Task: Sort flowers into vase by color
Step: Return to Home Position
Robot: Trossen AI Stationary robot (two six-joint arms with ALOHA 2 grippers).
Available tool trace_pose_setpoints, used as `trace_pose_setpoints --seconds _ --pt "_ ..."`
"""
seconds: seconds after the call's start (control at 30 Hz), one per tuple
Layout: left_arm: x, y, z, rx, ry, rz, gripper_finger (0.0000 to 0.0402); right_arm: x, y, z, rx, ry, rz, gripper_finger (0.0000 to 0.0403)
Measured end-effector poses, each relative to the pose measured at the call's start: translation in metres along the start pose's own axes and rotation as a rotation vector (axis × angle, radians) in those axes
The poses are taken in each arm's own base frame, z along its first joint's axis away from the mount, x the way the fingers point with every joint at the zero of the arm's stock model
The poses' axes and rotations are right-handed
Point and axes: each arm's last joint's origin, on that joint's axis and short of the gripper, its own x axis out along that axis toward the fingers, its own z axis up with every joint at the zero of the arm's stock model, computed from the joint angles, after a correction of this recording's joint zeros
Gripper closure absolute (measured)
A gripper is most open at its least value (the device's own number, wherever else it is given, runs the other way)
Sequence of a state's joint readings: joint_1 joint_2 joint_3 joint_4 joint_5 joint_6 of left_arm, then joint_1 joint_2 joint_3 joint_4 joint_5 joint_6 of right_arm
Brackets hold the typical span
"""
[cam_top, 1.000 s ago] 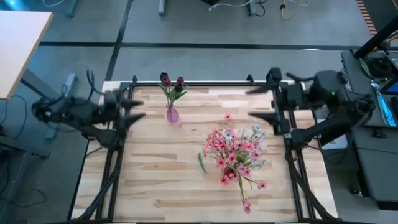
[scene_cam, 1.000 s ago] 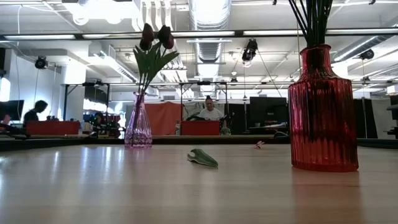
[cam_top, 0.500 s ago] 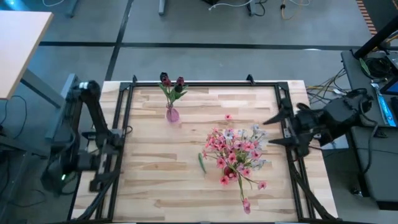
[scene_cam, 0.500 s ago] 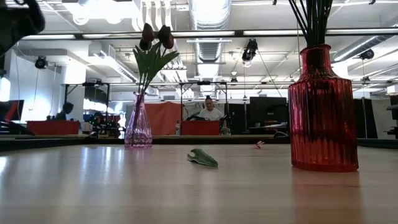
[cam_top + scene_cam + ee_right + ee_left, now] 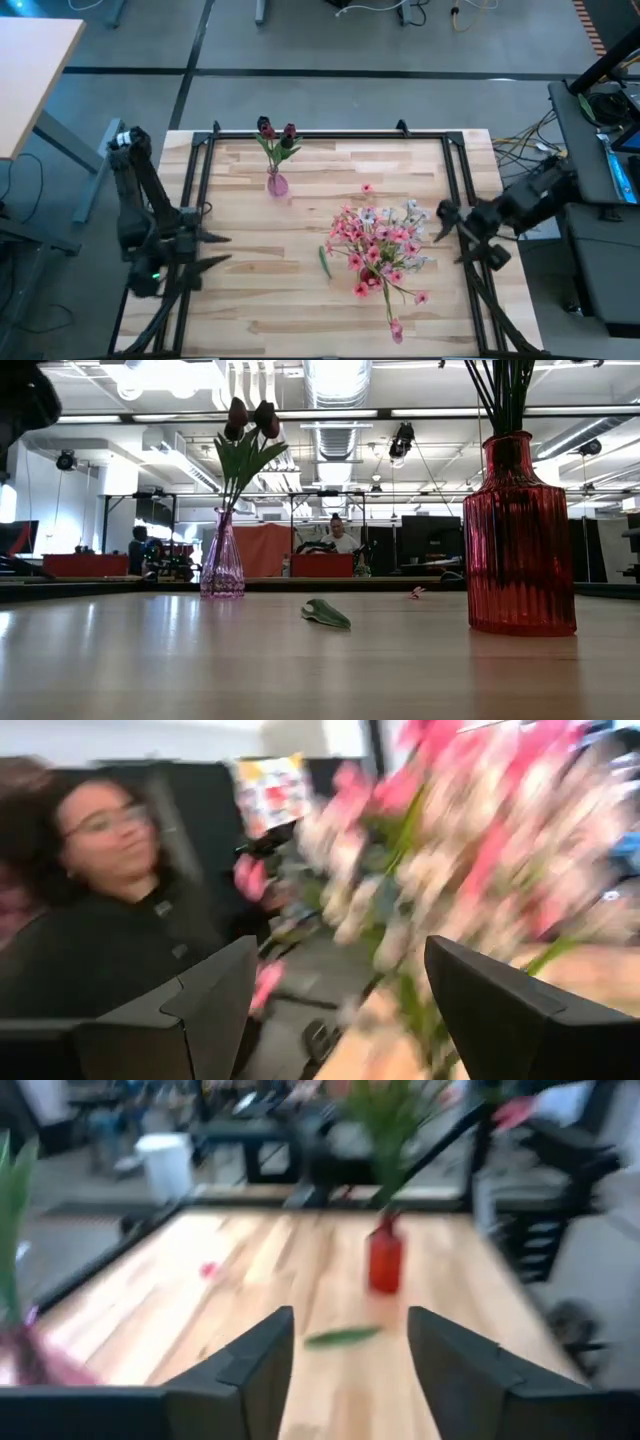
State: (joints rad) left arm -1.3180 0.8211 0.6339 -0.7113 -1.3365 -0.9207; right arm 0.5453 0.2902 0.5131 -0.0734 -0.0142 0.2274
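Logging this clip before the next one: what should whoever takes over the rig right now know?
Left gripper: fingers open, empty, at the table's left edge. Right gripper: open, empty, at the right edge.
Maroon tulips stand in the purple vase; pink and white flowers fill the red vase.
No stemmed flower lies loose; only a leaf and a pink petal lie on the table.
Left: parking both arms.
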Motion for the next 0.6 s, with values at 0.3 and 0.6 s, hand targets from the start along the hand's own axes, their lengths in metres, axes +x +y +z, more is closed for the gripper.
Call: trace_pose_setpoints --seconds 0.3,0.6 --pt "0.033 0.022 -0.041 0.109 0.016 0.110 0.0328 -0.005 -0.017 -0.080 -0.205 -0.150 0.081 0.0122" --pt "0.025 0.058 -0.029 0.079 -0.096 0.195 0.0396 -0.011 -0.026 -0.092 -0.338 -0.305 -0.027 0.0145"
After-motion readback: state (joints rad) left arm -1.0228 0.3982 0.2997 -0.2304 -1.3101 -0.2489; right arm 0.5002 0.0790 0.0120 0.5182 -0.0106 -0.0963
